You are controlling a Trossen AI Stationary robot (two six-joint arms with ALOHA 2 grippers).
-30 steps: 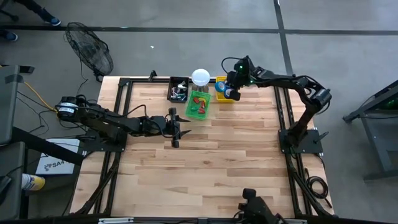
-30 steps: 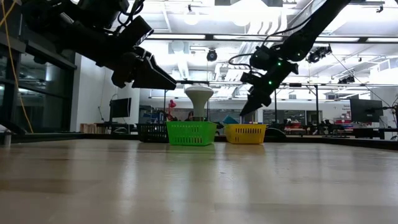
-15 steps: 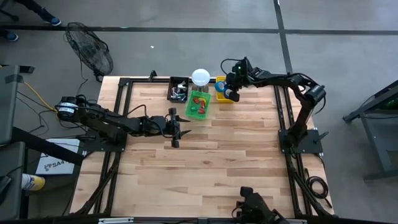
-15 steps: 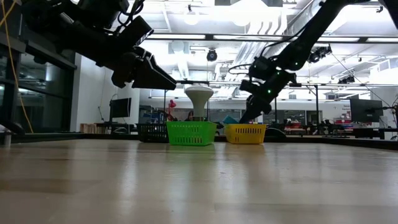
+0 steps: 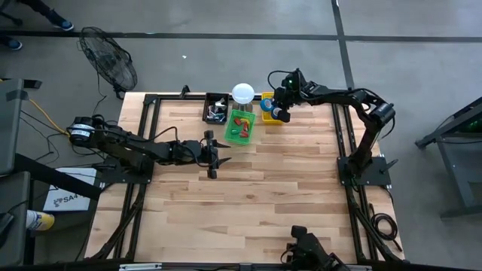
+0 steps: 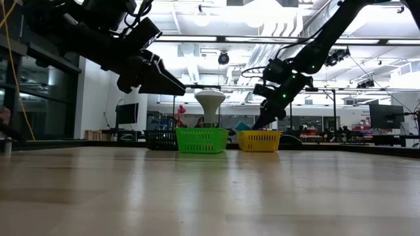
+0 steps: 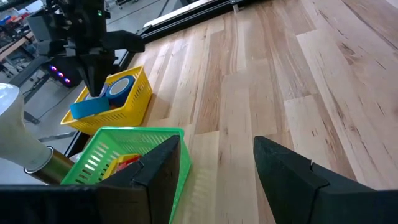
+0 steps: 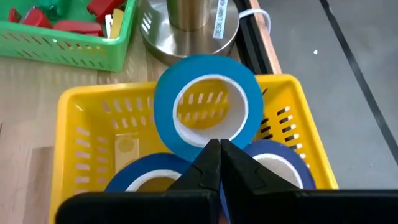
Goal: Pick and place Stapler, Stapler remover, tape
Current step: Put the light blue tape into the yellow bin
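Blue tape (image 8: 208, 107) rolls sit in the yellow basket (image 8: 87, 155) as the right gripper (image 8: 219, 163), fingers pressed together and empty, hangs just above them. The left gripper (image 7: 214, 163), partly open and empty, hovers near the green basket (image 7: 118, 155).

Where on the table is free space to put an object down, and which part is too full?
The wooden table is bare across its whole near half, below the left hand, and also between the green basket and the right frame rail. It is crowded at the far edge: black basket, green basket, lamp and yellow basket stand close together, with the right hand over the yellow one.
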